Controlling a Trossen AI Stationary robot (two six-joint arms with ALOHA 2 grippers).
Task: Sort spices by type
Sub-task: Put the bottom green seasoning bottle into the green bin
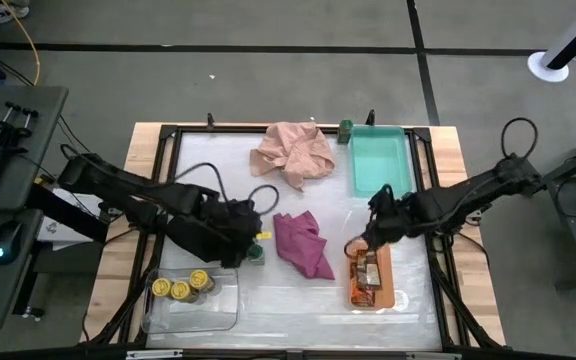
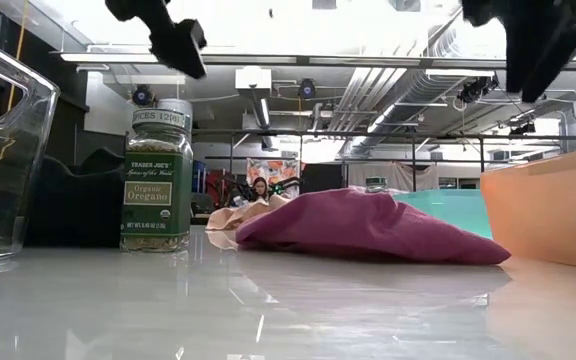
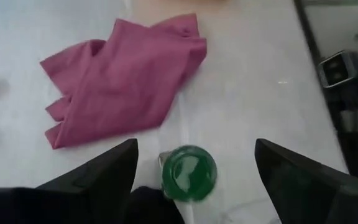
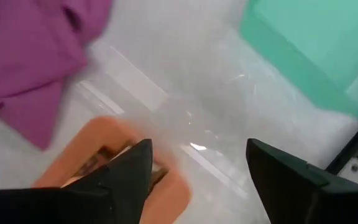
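High view shows the left gripper (image 1: 251,240) near the table's middle, just above a dark-green jar (image 1: 256,254) that stands upright beside the magenta cloth (image 1: 304,243). From the left wrist view that jar (image 3: 189,172) is seen lid-up between the two spread fingers (image 3: 98,180), which do not touch it; the jaws stand wide and hold nothing. In the low view the same jar (image 2: 157,178) is vertical on the table top, its long axis straight up, its label reading oregano and facing the camera.

A second dark-green jar (image 1: 345,128) stands at the far edge beside the teal tray (image 1: 379,160). Three yellow-lidded jars (image 1: 180,288) sit upright in the clear tray (image 1: 190,300) at the near left corner.

The right gripper (image 1: 364,243) hovers over the far end of the orange tray (image 1: 372,280), fingers (image 4: 123,177) spread apart and empty. Brown-orange packets (image 1: 370,272) lie flat in that tray, their long axis running along the tray's length, from the table's far side toward its near side. A pink cloth (image 1: 293,152) lies crumpled near the far edge.
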